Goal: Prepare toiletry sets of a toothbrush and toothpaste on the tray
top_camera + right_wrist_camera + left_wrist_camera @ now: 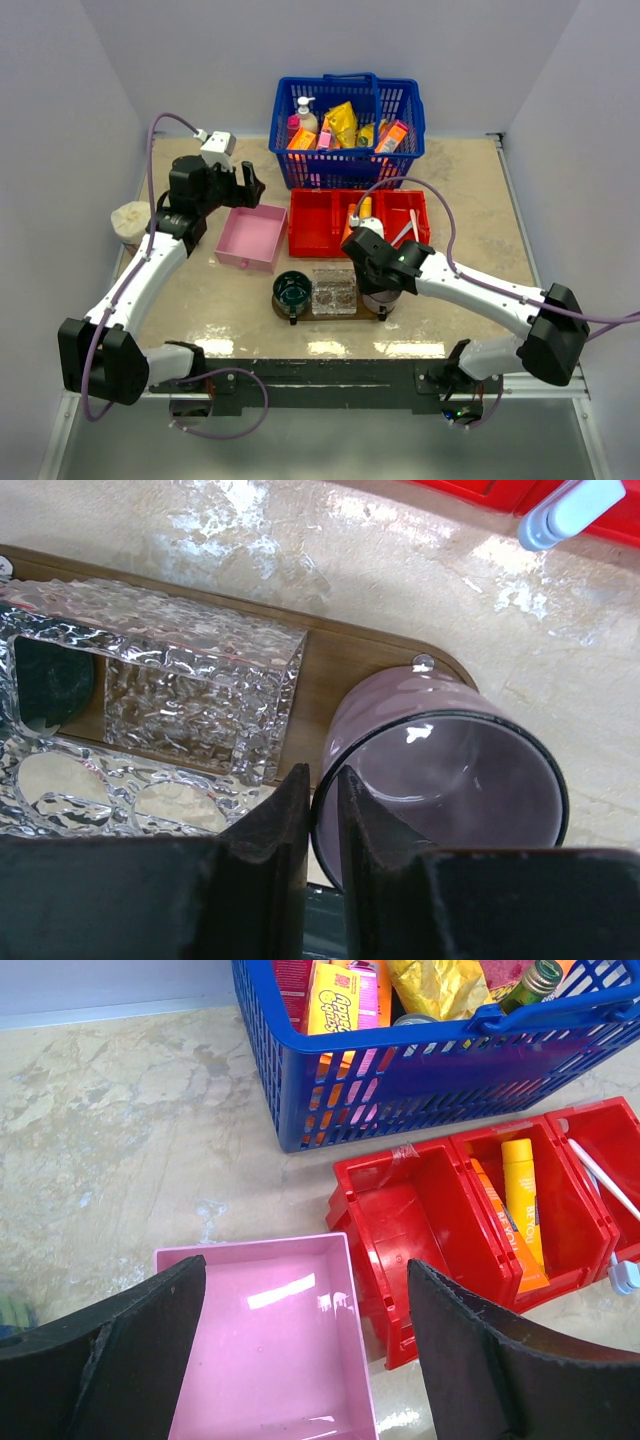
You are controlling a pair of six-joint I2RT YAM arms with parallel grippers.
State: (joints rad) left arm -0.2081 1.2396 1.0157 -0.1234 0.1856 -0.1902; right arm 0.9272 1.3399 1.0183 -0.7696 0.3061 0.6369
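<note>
Two tubes of toothpaste (522, 1195), one yellow and one more orange, lie side by side in the middle compartment of the red bin (365, 1200). Neither is on the tray (345, 665)

- toothbrush (603, 1172): thin white shaft in the bin's right compartment, head poking over the near wall. A second may lie with it; cannot tell
- tray: on the table, just near of the bin. It carries a green cup (292, 290), a clear holder (200, 650) and a mauve cup (372, 712) on its right end. No brush or tube shows on it
- left hand (308, 1280): fingers spread wide, nothing between them, above the pink box (250, 1252), with the blue basket (400, 1090) beyond
- right hand (320, 778): fingers drawn nearly together across the mauve cup's left wall, which sits in the gap. Looks like a pinch on the rim

Handling, as judged:
- tube: light, soft-walled, smooth and tapered. Take it across the fuller part near the cap, not the thin crimped end, and squeeze gently. It lies close to its neighbour, so there is little finger room
- brush: very light, stiff and slim. Grip mid-handle, across the shaft. Likely to pivot if taken near one end, and easy to miss against the bin floor
</note>
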